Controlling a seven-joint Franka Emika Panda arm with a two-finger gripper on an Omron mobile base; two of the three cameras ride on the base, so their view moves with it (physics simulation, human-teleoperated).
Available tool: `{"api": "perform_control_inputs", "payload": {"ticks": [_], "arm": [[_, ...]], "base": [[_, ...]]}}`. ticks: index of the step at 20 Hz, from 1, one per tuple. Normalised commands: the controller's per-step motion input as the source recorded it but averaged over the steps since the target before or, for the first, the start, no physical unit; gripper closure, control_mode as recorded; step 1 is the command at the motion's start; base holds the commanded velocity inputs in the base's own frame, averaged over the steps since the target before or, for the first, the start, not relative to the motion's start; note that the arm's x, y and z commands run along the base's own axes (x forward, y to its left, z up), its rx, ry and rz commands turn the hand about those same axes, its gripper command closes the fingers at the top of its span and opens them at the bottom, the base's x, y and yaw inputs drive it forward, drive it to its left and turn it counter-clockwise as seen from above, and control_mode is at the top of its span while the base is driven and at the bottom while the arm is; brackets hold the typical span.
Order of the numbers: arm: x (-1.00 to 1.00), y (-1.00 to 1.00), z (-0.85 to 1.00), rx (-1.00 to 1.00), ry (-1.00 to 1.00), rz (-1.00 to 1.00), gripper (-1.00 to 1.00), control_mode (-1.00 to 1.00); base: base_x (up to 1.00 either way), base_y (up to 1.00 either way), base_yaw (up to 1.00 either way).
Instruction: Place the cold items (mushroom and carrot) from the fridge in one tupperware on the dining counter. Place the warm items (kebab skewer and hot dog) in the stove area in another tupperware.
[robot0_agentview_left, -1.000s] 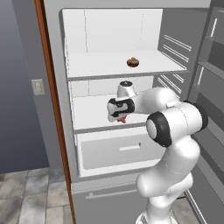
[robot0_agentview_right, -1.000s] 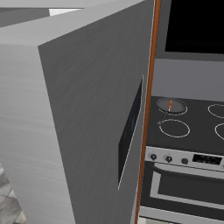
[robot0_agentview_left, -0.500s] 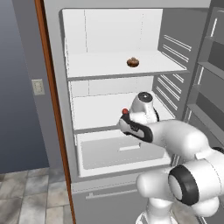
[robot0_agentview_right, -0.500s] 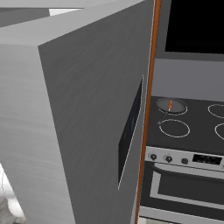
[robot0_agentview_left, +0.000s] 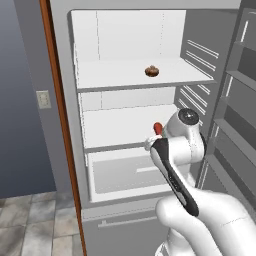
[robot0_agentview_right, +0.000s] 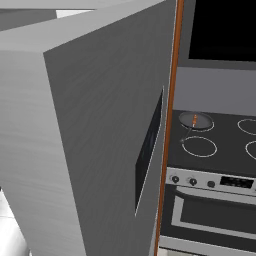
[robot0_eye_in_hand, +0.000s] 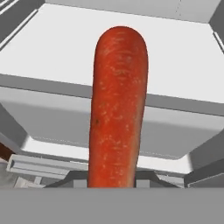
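Note:
The fridge stands open, white inside. On its upper shelf sits the brown mushroom. My gripper is shut on the orange-red carrot, which sticks straight out from the jaws, in front of the middle shelf. In the left base view only the carrot's tip peeks above my white hand, just before that shelf's front edge. On the stove a pan holds a thin orange item that looks like the kebab skewer.
A white drawer sits below the middle shelf. The open fridge door with its racks stands close at the right. The fridge's grey side blocks most of the right base view, with the black stovetop beyond it.
The arm has drawn back from the middle shelf toward the camera and to the right, carrying the carrot. The mushroom has not moved.

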Motion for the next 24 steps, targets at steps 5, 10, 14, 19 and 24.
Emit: {"api": "perform_control_inputs", "payload": {"ticks": [5,10,14,19,24], "arm": [[-0.90,0.00,0.72,0.00,-0.01,-0.11,1.00,-1.00],[-0.51,0.00,0.83,0.00,-0.06,-0.14,1.00,-1.00],[-0.59,0.00,0.51,0.00,-0.17,-0.10,1.00,-1.00],[-0.09,0.00,-0.01,0.00,0.01,0.00,1.00,-1.00],[-0.03,0.00,0.00,0.00,-0.01,0.00,1.00,1.00]], "base": [[0.00,0.00,0.00],[0.00,0.00,0.00],[0.00,0.00,0.00],[0.00,0.00,0.00],[-0.53,0.06,-0.14]]}}
